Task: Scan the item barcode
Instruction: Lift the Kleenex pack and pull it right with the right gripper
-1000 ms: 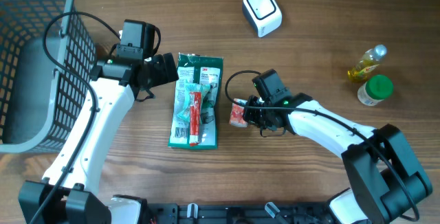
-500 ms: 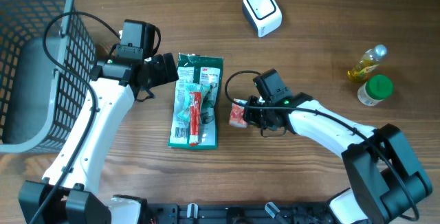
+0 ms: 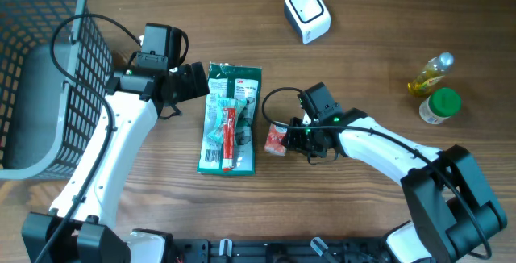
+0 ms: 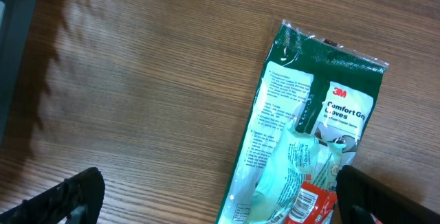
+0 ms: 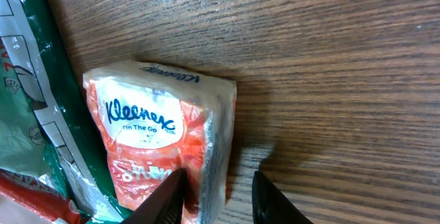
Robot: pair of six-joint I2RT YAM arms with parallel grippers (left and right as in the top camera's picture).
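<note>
Item: tissues (image 5: 155, 148), a small orange-and-white Kleenex pack in clear wrap, label up. It lies flat near the centre of the tabletop (image 3: 387, 45), against the right edge of the green gloves (image 3: 230, 118) pack.

The right hand (image 5: 216, 200) has its fingers parted astride the pack's end, one finger clear of it: released. The left hand (image 4: 220, 200) is spread wide and empty, just left of the gloves' far end.

Tabletop: dark wood grain.

Overhead only: scanner (image 3: 307, 13) near the far edge. The basket (image 3: 32, 21) is at the far left corner.
</note>
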